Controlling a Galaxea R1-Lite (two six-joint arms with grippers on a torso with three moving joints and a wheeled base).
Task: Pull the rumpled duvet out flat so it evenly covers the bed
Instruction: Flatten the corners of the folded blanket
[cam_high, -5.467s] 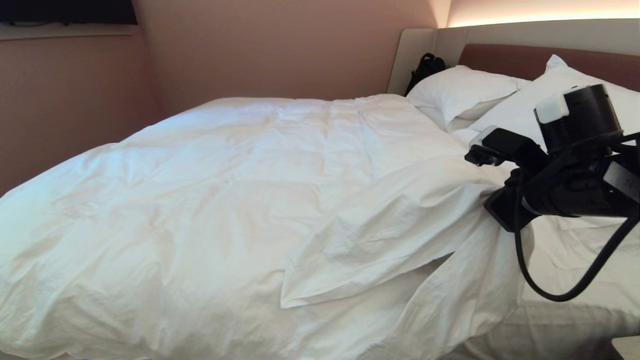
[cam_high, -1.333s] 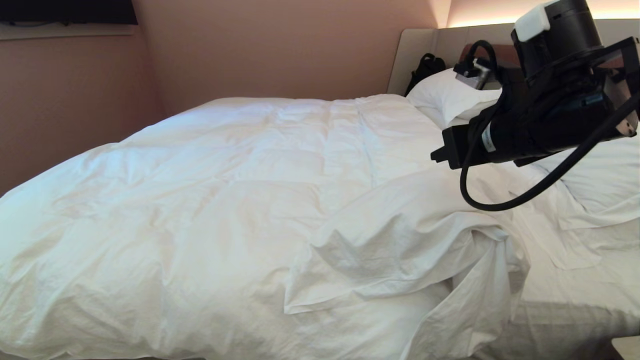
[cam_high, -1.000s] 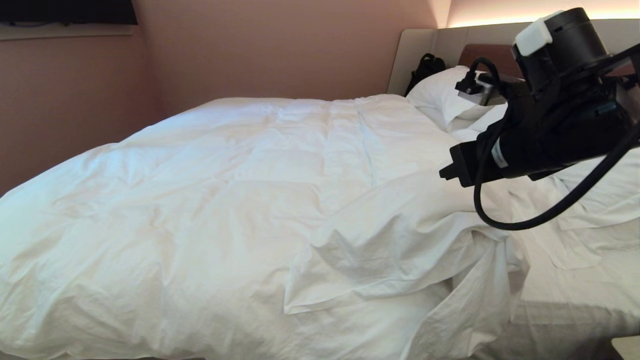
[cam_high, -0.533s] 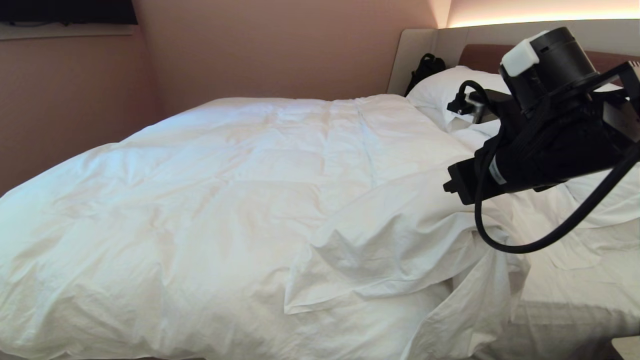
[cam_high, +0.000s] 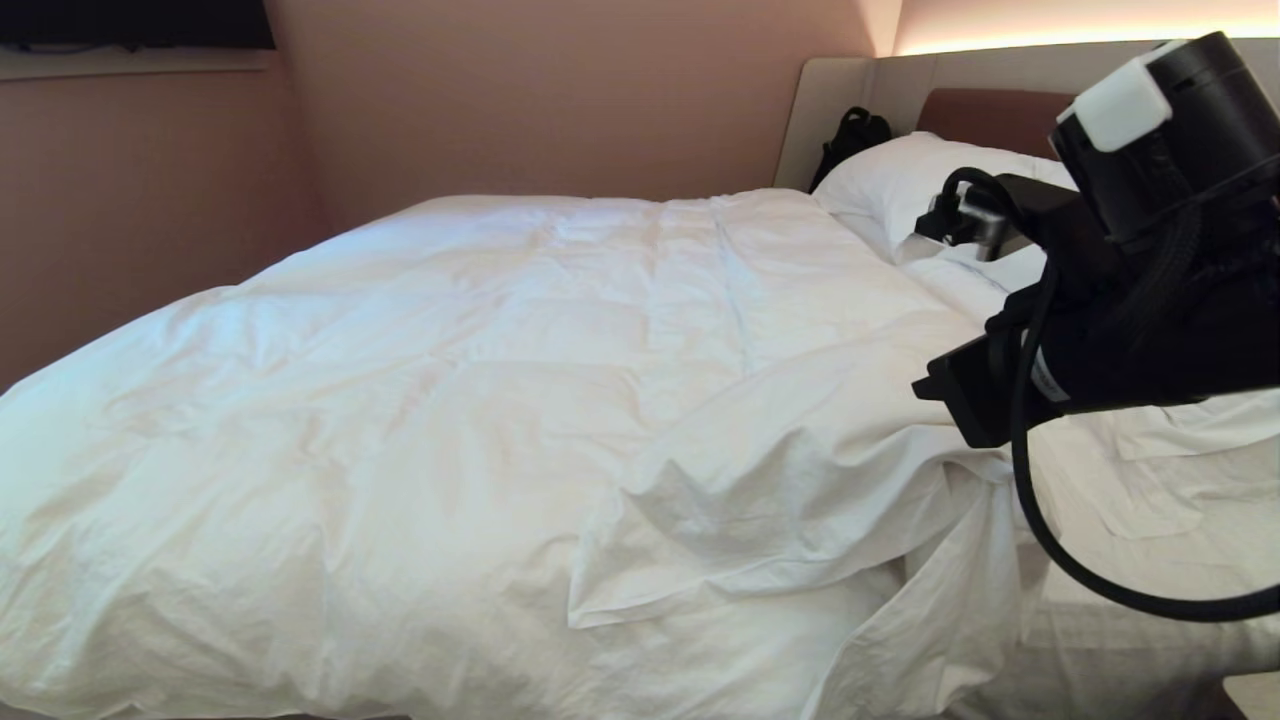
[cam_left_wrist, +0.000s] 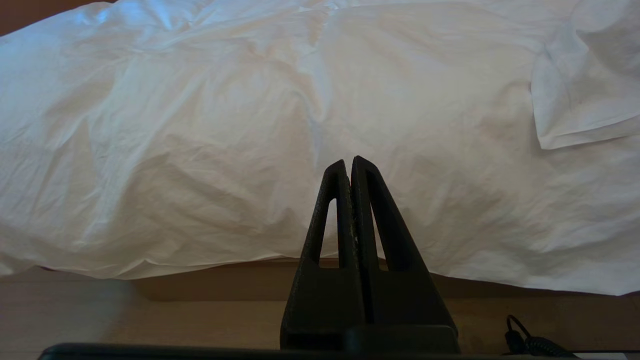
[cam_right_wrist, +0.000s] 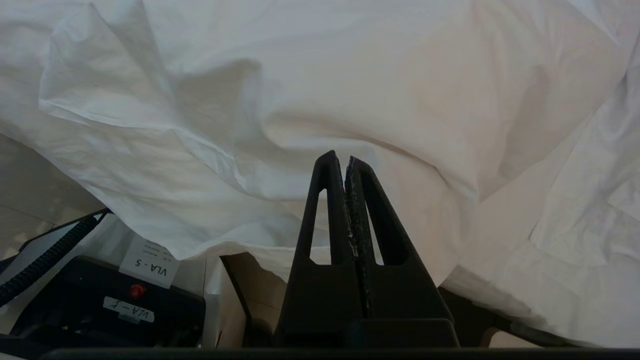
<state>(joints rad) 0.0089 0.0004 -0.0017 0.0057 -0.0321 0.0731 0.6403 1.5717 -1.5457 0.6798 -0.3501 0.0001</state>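
The puffy white duvet (cam_high: 480, 400) covers most of the bed (cam_high: 1130, 560). Its near right corner (cam_high: 760, 500) is folded back and bunched, so the sheet beside the pillows lies bare. My right gripper (cam_high: 945, 395) hovers just above that bunched edge, shut with nothing in it. In the right wrist view the shut gripper (cam_right_wrist: 339, 159) points at the duvet's folds (cam_right_wrist: 350, 75) without touching them. My left gripper (cam_left_wrist: 348, 162) is parked low at the bed's side, shut and empty, facing the hanging duvet (cam_left_wrist: 250, 125).
Two white pillows (cam_high: 920, 190) lean on the padded headboard (cam_high: 990, 115), with a black bag (cam_high: 850, 135) in the corner behind them. A pink wall runs along the bed's far side. My own base (cam_right_wrist: 100, 295) sits under the duvet's overhang. Wooden floor (cam_left_wrist: 150, 315) shows below.
My right arm has risen a little and drifted left, above the bunched edge. Earlier that edge was stretched towards the gripper; it now lies loose. The left arm is still.
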